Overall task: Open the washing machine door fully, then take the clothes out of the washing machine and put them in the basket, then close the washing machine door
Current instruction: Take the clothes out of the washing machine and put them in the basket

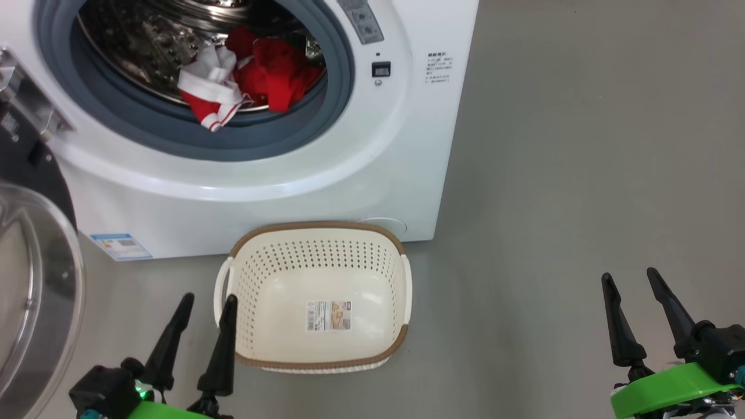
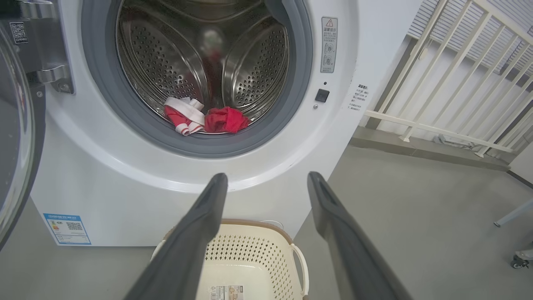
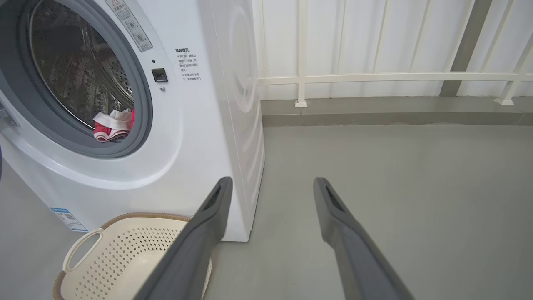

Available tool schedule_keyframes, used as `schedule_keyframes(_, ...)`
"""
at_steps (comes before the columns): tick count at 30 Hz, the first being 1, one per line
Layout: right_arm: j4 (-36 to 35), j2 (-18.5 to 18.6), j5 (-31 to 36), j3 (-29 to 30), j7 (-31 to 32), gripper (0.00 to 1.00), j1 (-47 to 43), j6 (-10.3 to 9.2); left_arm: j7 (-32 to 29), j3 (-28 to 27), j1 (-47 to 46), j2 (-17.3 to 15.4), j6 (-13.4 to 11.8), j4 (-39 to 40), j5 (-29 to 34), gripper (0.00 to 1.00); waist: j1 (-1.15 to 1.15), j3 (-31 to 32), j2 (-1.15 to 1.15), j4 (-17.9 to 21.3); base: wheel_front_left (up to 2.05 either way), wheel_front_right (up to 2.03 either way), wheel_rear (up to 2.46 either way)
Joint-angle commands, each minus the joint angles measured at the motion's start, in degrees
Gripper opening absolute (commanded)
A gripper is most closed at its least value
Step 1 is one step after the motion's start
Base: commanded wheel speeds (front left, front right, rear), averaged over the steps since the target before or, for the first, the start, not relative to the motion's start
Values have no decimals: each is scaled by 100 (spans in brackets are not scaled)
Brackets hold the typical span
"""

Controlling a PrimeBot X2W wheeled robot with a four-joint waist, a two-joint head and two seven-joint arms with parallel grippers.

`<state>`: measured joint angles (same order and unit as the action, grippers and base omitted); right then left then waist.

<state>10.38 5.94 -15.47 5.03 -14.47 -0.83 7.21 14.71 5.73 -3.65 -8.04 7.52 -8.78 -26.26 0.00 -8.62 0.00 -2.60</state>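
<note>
Most of the writing is too small for me to read. There is a blue label [image 1: 121, 245] low on the front of the washing machine [image 1: 262, 192], ahead of my left gripper [image 1: 209, 298]. A grey warning label [image 2: 328, 44] with a red triangle sits beside the steel perforated drum [image 2: 254, 71], and a paper sticker [image 1: 329, 315] is on the bottom of the basket [image 1: 314, 256].

The basket is cream perforated plastic with a brown woven-look rim. It stands on the grey floor [image 1: 582, 174] just beside my left gripper's inner finger, between me and the machine front. The clothes [image 1: 256, 78], soft red and white fabric, lie in the drum, up beyond the basket.

The washing machine door [image 1: 35, 279], clear glass in a black rim, stands swung open at my left gripper's outer side. My right gripper [image 1: 629, 273] hovers over the floor, well apart from the basket. Both grippers are spread, grasping nothing.
</note>
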Motion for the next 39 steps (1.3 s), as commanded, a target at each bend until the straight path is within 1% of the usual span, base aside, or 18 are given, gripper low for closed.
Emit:
schedule_keyframes(1, -140, 66, 60, -122, -52, 100, 156, 28, 29, -180, -204, -113, -3, 102, -18, 100, 0, -9, 0, 5, 117, -117, 0)
schedule_keyframes(18, -135, 55, 64, -162, -52, 100, 210, 28, 29, -275, -337, -28, -3, 48, 109, 100, 0, -44, 0, -37, 106, -106, 0)
schedule_keyframes(29, -107, 70, 50, -205, -52, 100, 179, 28, 29, -231, -266, 34, -3, 0, 123, 100, 0, -3, 0, -46, 17, -17, 0)
schedule_keyframes(35, -143, 63, 51, -289, -52, 100, 278, 28, 29, -123, -695, 33, -3, -377, 90, 100, 0, -214, 0, 33, 0, 0, 0)
schedule_keyframes(38, -155, 55, 47, -341, -52, 100, 359, 28, 29, -153, -1081, 61, -3, -691, 104, 100, 0, -384, 0, 120, 0, 0, 0)
schedule_keyframes(39, -170, 46, 45, -370, -52, 100, 426, 28, 29, -135, -1383, 49, -3, -908, 140, 100, 0, -533, 0, 196, 0, 0, 0)
